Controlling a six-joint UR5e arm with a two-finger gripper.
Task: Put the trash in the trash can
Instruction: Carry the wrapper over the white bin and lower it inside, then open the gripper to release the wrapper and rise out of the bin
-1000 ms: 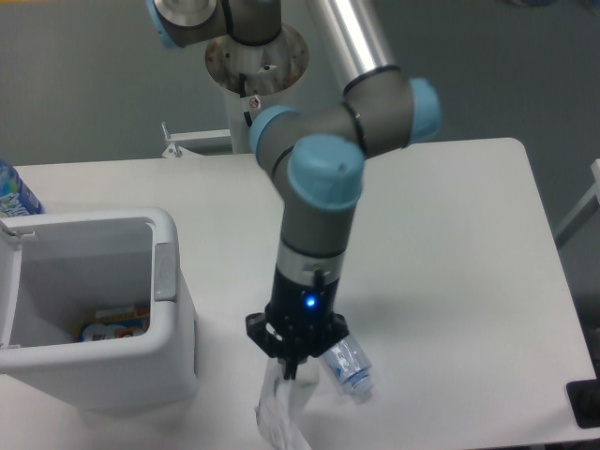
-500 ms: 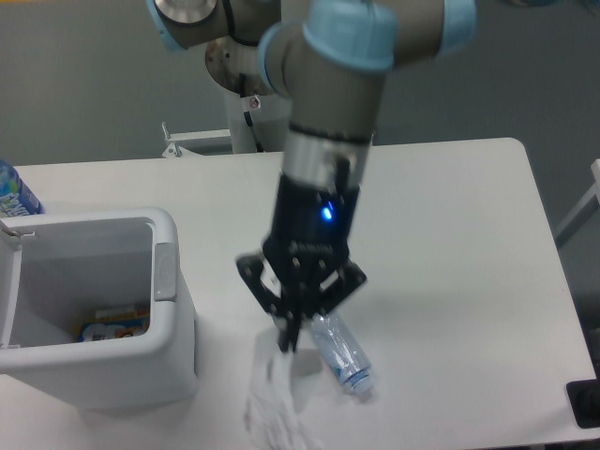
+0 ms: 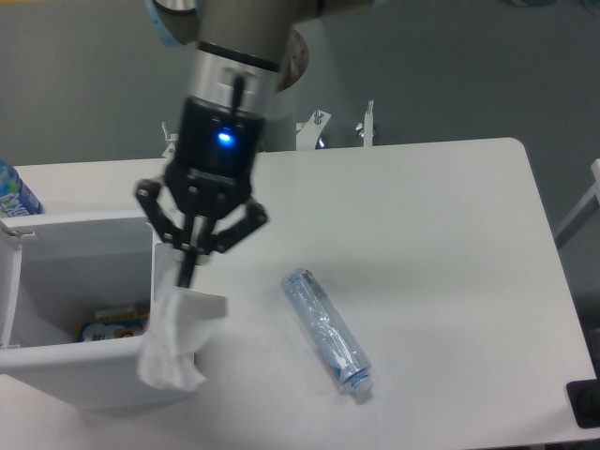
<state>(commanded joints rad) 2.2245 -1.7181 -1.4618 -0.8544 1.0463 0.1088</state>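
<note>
White plastic forms the trash can (image 3: 94,380), which is taken as the landmark at the lower left of the table (image 3: 450,244); behind its far left corner a bottle with a blue label (image 3: 14,195) is partly seen; inside it, on the floor, an orange and blue packet (image 3: 112,323) is visible. At the can's right-hand rim the gripper (image 3: 187,272) is held above the edge, its fingers closed together on the top of the crumpled wrapper (image 3: 173,342); the wrapper hangs straight down from the grip, its long axis vertical, and is free in the air, in front of the right wall in the view. Well to the right of the can the crushed bottle (image 3: 328,330) lies flat on the table, apart from everything, its long axis running diagonally from upper left to lower right, cap end away from the can. The coming move is judged to turn on one relation: the can's opening lies to the left of the held wrapper, so a short carry leftward is called for before release; a drop at the rim risks the wrapper sliding down the outside.
</note>
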